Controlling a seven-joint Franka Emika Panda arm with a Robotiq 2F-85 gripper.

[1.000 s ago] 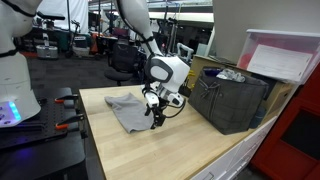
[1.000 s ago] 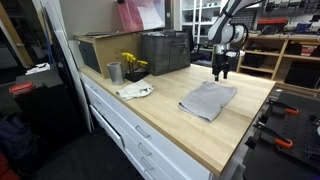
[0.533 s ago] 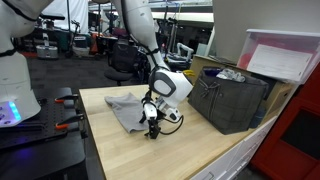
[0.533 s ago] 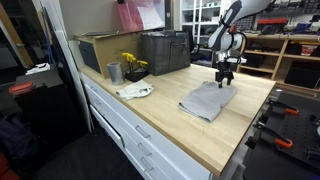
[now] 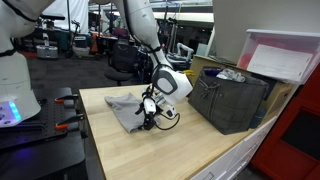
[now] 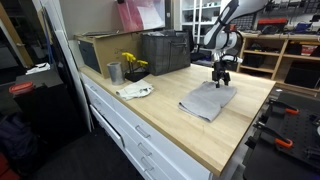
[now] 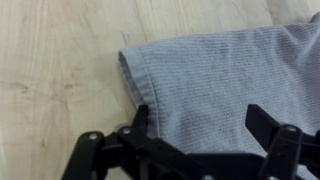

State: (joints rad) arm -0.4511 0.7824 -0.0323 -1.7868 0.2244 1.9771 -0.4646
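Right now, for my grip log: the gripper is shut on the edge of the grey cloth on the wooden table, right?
Not shut: the wrist view shows the gripper open over the edge of the grey cloth on the wooden table.

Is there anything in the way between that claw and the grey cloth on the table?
Nothing visible. In the wrist view the open gripper hangs directly over a corner of the grey cloth, with no object between them.
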